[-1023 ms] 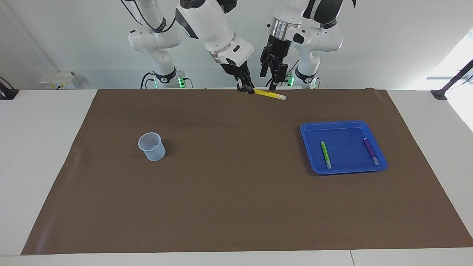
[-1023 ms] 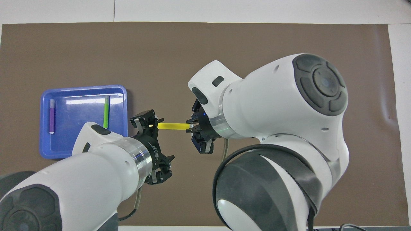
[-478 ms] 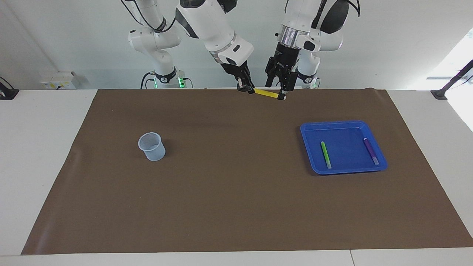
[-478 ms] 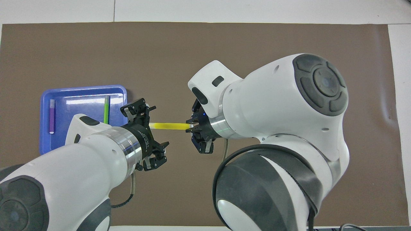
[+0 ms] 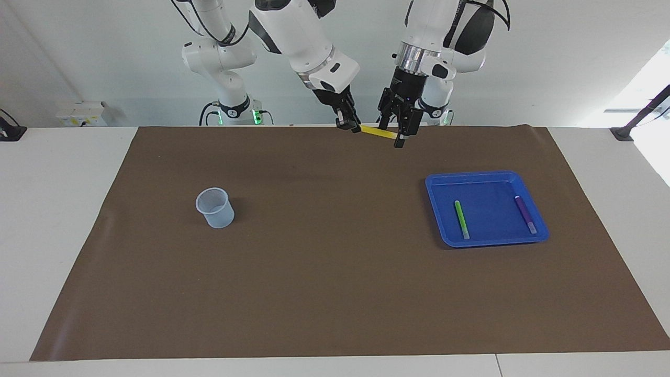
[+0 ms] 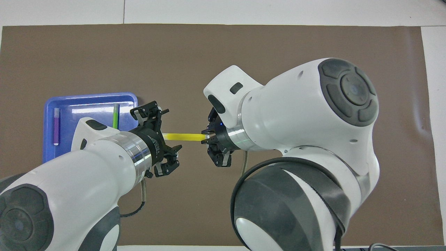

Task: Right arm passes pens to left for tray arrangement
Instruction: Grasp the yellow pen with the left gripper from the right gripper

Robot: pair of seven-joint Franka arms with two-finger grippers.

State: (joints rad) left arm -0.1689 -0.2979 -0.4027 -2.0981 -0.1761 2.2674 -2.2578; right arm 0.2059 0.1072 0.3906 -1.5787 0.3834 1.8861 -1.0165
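Since the earlier frames, left gripper [image 5: 399, 131] had swung in from beside the free end of yellow pen [image 5: 378, 132] until its fingers straddled that end, standing apart and not yet clamped. Right gripper [image 5: 347, 124] was clenched on the pen's other end, holding it level in the air above the middle of the worktop, over the brown mat [image 5: 335, 272]. In the overhead view the pen bridged the two grippers. Judged from this, the handover had reached the moment of transfer: the left gripper needed only to close before the right one let go. Green pen [image 5: 461, 219] and purple pen [image 5: 524, 213] lay well apart in the blue tray [image 5: 434, 196] toward the left arm's end of the worktop, so two of three pens seemed placed. A clear cup [image 5: 215, 207] stood toward the right arm's end.
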